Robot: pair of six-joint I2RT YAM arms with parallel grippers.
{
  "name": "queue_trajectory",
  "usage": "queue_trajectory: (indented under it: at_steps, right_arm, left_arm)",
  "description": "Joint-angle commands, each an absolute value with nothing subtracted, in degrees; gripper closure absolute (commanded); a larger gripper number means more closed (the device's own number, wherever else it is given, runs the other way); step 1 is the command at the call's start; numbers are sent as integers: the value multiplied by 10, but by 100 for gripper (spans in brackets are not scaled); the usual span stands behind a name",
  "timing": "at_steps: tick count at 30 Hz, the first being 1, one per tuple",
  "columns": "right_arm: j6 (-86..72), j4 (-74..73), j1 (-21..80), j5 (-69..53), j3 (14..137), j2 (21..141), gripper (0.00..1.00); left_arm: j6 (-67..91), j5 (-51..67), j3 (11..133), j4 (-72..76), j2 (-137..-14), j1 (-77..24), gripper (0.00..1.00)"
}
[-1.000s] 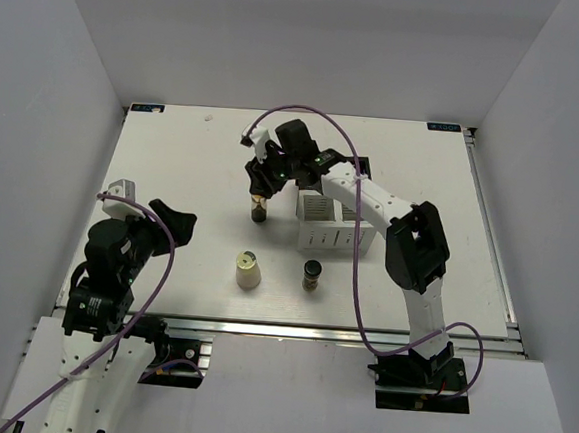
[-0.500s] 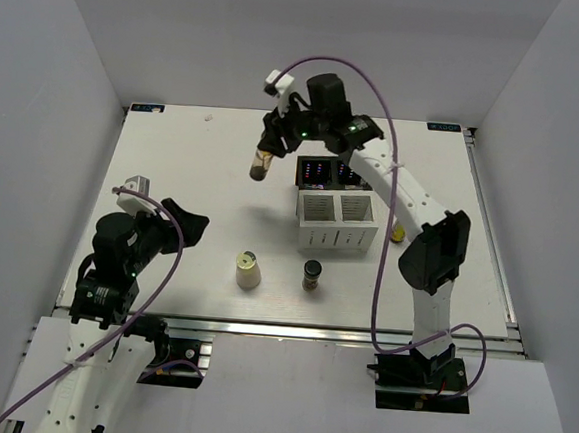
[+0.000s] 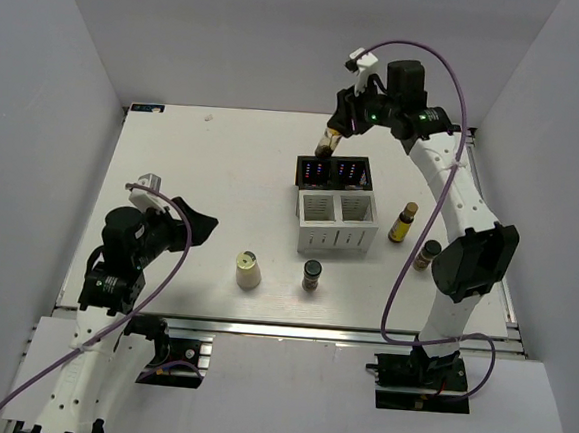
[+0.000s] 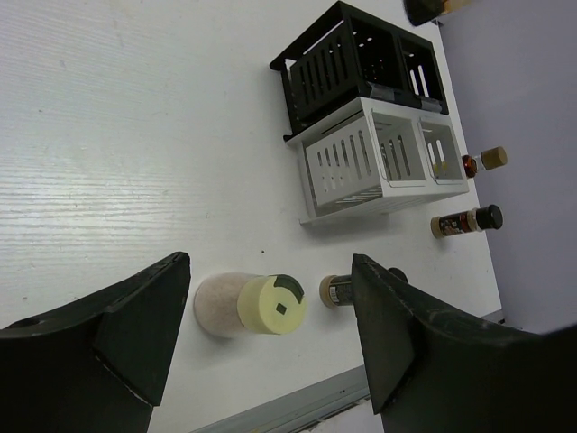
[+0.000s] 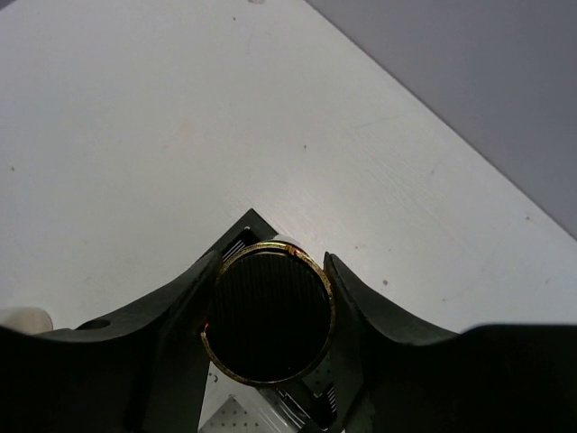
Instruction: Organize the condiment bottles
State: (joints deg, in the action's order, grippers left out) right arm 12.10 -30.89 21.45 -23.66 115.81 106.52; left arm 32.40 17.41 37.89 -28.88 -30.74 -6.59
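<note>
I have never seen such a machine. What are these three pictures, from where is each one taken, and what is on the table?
Two robot arms are bolted to a table. One picture looks down from above; the other two come from wrist cameras. The right claw holds a dark-capped bottle over the black-and-white box. The left claw is open and empty. On the table stand a cream conical bottle, a small jar, and, right of the box, a yellow-capped bottle and a brown bottle.
</note>
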Motion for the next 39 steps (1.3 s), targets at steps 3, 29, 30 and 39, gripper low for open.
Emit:
queue_trajectory:
  at_steps: [3,29,30,39]
  right_arm:
    - [126,-300,217,-242,1124,1054,100]
    - [189,-250,260,-214,1044,1104,43]
    - [190,-251,261,-214,1046,1106,38]
    - [187,-267,262,-215,1062,1105,24]
  left_arm:
    - [321,193,382,-276,-311,-63,18]
    - [336,199,380,-297,-311,-64,18]
    - [337,200,380,-298,-312,-64,18]
    - [330,205,393,-307,-330,-63,18]
